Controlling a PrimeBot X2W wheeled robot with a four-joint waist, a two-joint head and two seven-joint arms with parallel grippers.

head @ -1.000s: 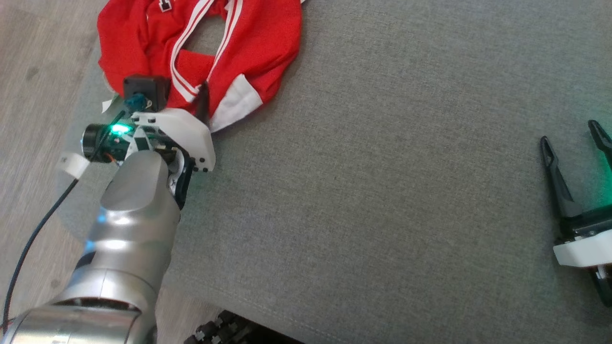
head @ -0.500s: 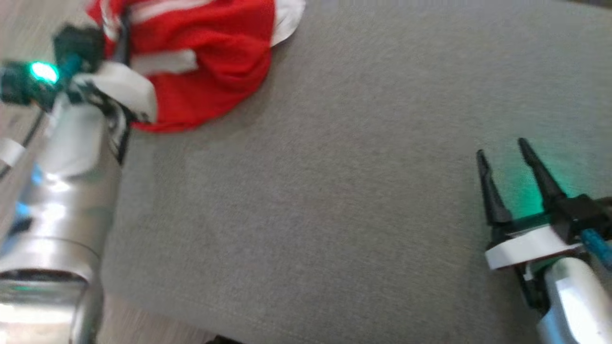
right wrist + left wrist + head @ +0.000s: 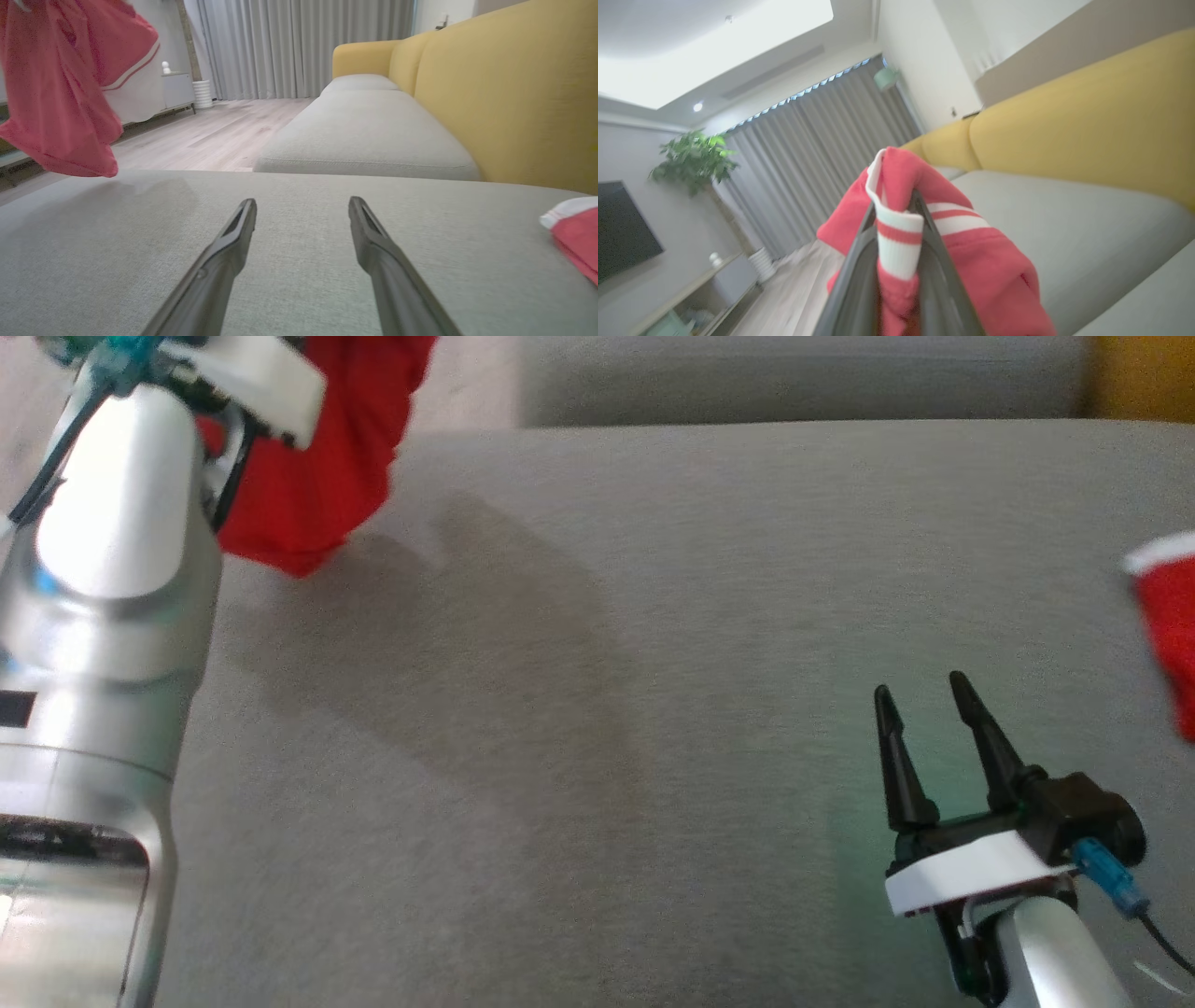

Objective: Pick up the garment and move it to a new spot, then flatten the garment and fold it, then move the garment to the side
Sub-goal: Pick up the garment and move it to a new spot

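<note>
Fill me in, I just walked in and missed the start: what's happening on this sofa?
The robot's left pincer is shut on a red fabric garment with white stripes, holding it in the air over the left end of the grey fabric sofa cushion. The right pincer is open and empty, low over that cushion. Another red and white cloth piece lies at its right edge.

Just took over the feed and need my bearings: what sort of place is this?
Probably a home living room: a sofa with a yellow back and grey cushions, floor-length grey curtains, and a potted plant.
</note>
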